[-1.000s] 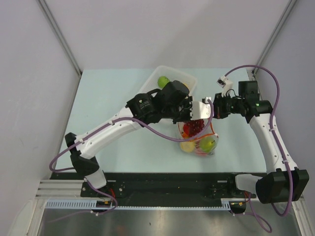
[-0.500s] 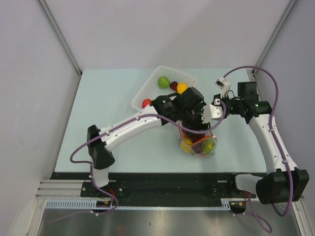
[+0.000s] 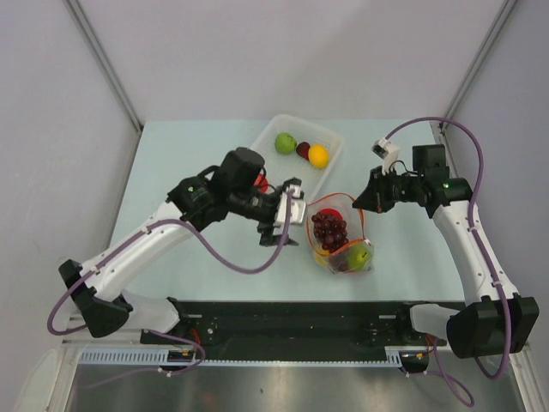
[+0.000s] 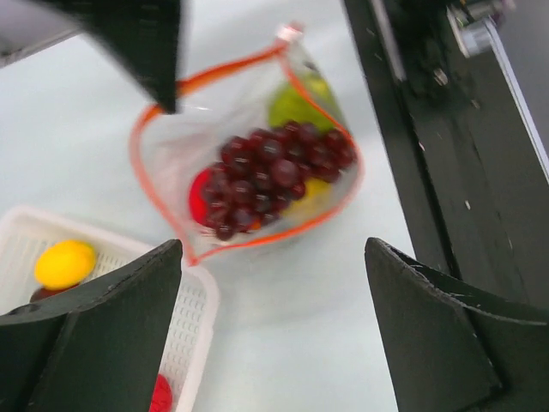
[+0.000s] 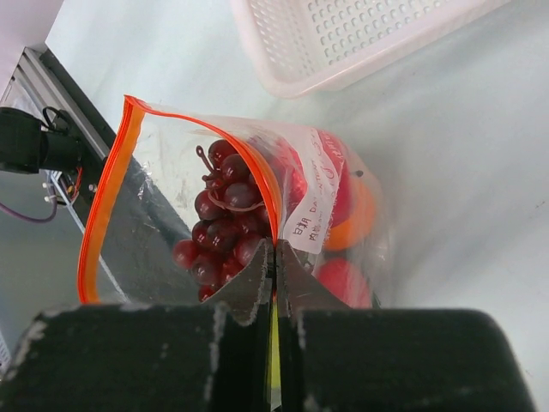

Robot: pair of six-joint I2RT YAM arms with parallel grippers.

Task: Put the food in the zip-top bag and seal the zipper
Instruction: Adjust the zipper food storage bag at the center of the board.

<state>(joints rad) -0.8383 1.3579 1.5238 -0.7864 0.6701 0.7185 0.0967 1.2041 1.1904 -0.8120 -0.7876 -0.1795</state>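
Zip-top bag (image 3: 343,245): centre-right of the top view, mouth gaping; grape bunch (image 3: 329,228) and other fruit inside.
Right gripper (image 5: 274,251): pinched tight on the zipper (image 5: 103,197) edge.
Left gripper (image 3: 287,225): fingers spread, empty, just left of the bag.
Tray (image 3: 257,153): upper centre, several fruits unpacked.
Risk: one-sided hold; the floppy rim may slip or fold and block entry; bulging contents may prevent sealing.
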